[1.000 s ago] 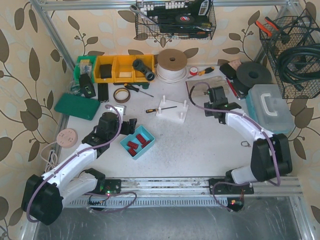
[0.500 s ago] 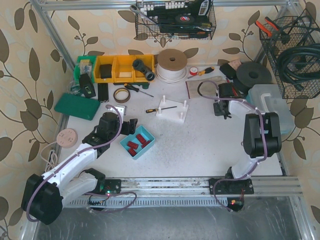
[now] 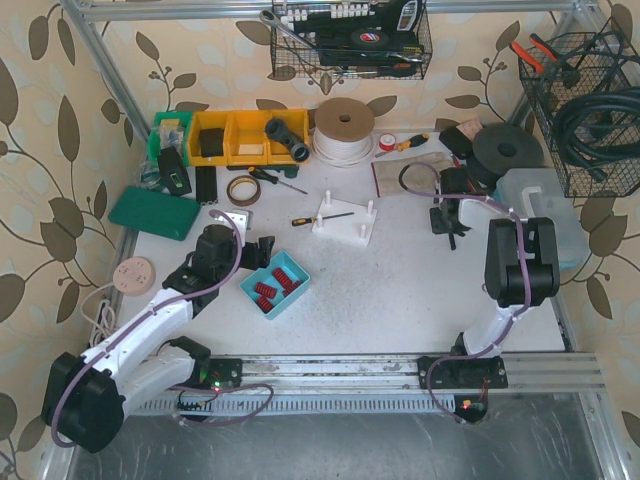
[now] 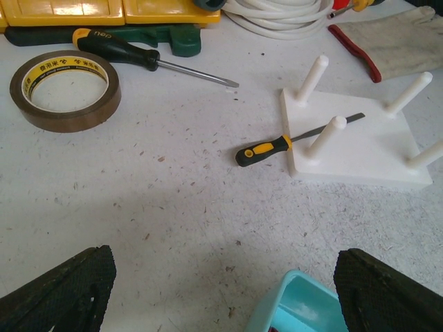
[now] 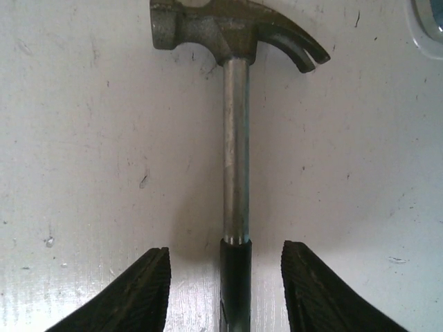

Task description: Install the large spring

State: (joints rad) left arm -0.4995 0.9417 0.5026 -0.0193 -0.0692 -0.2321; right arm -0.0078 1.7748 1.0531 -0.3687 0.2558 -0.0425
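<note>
Several red springs (image 3: 271,286) lie in a light blue tray (image 3: 296,268) left of centre; which is the large one I cannot tell. The white peg base (image 3: 345,222) stands behind it, and shows in the left wrist view (image 4: 360,149) with upright pegs. My left gripper (image 3: 260,252) is open and empty just left of the tray; its view (image 4: 225,277) shows the tray's corner (image 4: 297,308) between the wide jaws. My right gripper (image 3: 447,222) is at the back right, open (image 5: 225,290), its fingers either side of a hammer (image 5: 235,138) lying on the table, not touching it.
A small yellow-and-black screwdriver (image 4: 266,147) rests against the peg base. A tape roll (image 4: 66,90) and a black screwdriver (image 4: 138,55) lie behind the left gripper. Yellow bins (image 3: 240,135), a white cable coil (image 3: 345,130) and a plastic case (image 3: 540,210) line the back and right.
My right arm has shifted a little and come down at the back right, over the hammer. The left arm and tray have not moved.
</note>
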